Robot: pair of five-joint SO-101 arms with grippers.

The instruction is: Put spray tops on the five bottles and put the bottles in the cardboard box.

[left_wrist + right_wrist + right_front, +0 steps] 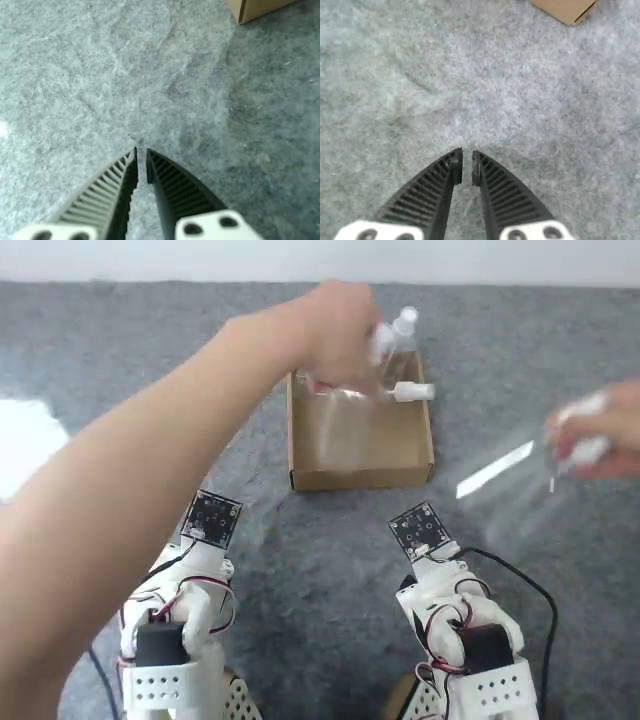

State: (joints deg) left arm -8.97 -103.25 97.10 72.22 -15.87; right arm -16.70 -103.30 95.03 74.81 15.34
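High view: a person's forearm [150, 440] crosses the table, its hand [335, 325] at the far wall of the cardboard box [360, 478]. We judge it is setting in the clear bottles [400, 335] it grips (one spray top [412, 392] pokes sideways). A second hand [600, 435] holds something blurred. The left gripper [141, 157] and right gripper [466, 160] hang over bare carpet, jaws narrowed to a slit, holding nothing. Grey carpet [300, 530] covers the table, and a pale band [300, 260] runs behind.
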